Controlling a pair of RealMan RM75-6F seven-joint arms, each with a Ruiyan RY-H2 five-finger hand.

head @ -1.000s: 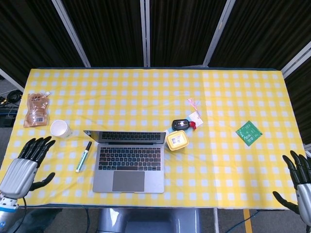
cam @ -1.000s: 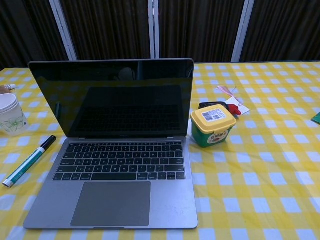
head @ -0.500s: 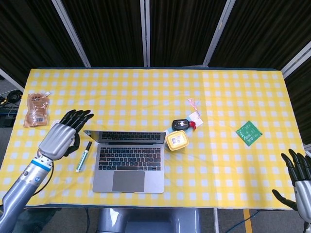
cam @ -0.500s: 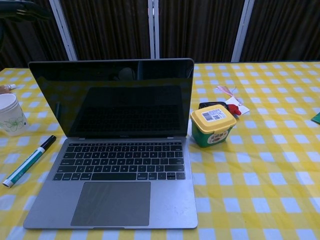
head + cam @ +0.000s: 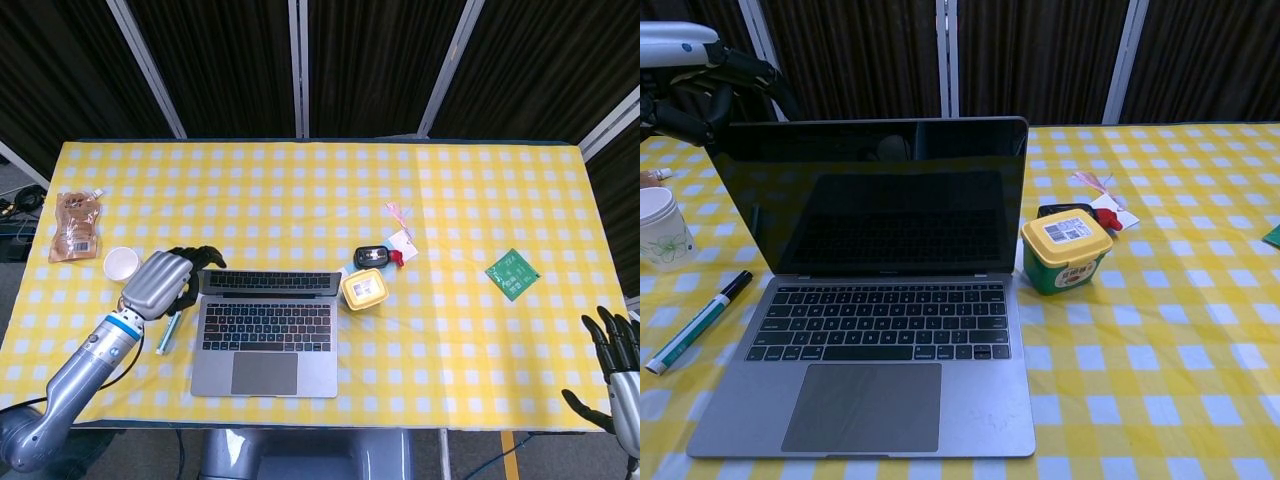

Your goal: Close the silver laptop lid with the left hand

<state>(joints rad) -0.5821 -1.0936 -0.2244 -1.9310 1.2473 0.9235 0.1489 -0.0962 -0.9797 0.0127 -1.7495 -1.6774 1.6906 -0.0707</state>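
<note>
Since half a second earlier the left robot hand (image 5: 165, 278) had moved right to the laptop's (image 5: 266, 330) upper left lid corner, fingers curled over its edge, holding nothing. The silver laptop stood open, screen dark, on the tabletop (image 5: 460, 200). Left of it lay one pen (image 5: 168, 330) and one cup (image 5: 121, 263); right of it one yellow-lidded tub (image 5: 364, 289). The right robot hand (image 5: 618, 370), far right of the laptop, had its fingers spread.

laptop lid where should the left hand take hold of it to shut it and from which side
Best at the top edge of the silver laptop's lid, near its left corner, coming from behind. The lid stands upright and open toward the keyboard, so fingers hooked over that edge can push it forward and down. The left hand is already at that corner. The yellow-lidded tub crowds the right side.
</note>
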